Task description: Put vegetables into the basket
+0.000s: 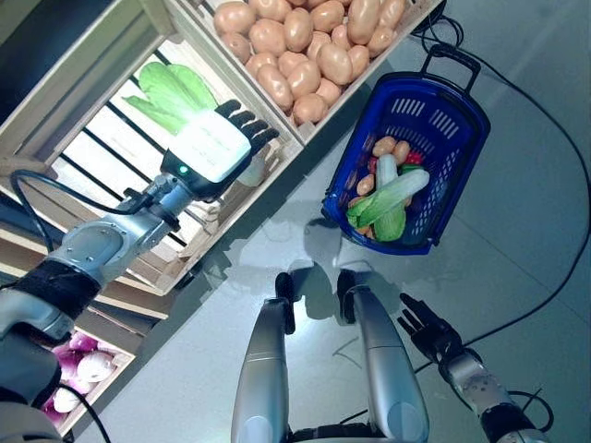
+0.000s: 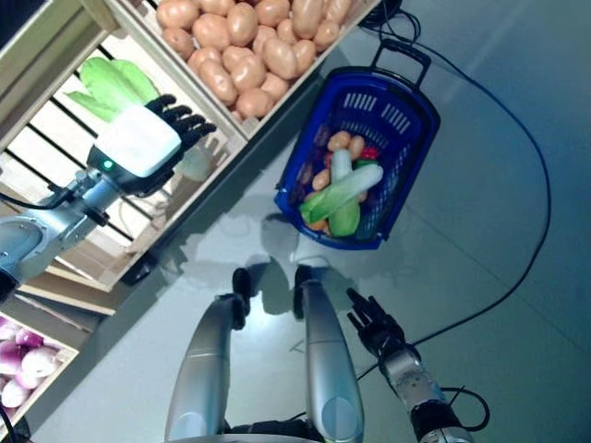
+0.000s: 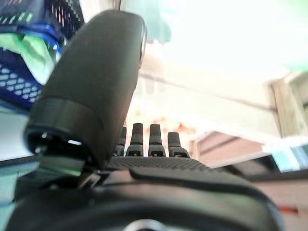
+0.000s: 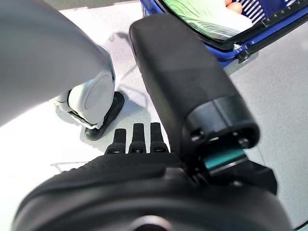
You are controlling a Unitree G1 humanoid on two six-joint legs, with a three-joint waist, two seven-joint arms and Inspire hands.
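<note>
While its fingers stay nearly straight and spread, the left hand (image 1: 214, 146) hovers palm-down over the slatted wooden crate (image 1: 102, 138) at the upper left of the frame, holding nothing; its fingertips reach the crate's divider, just beside a pale vegetable (image 1: 251, 172) partly hidden under them. Beyond the hand's wrist side, a leafy green cabbage (image 1: 171, 92) lies in the same crate, its long axis running from upper left down to lower right, leaves towards the upper left. Next door, along the top of the frame, a second crate holds a heap of potatoes (image 1: 300, 46). At the lower left corner, red onions (image 1: 74, 365) fill a lower bin.

The right hand (image 1: 427, 329) hangs low at the lower right, fingers relaxed and open, empty, above the pale grey floor (image 1: 517, 185).

Right of centre, the blue basket (image 1: 452, 129) stands on the floor, its black handle towards the top of the frame. Inside lie a green-and-white leafy vegetable (image 1: 392, 196), slanting from upper right to lower left, several potatoes and something red.
</note>
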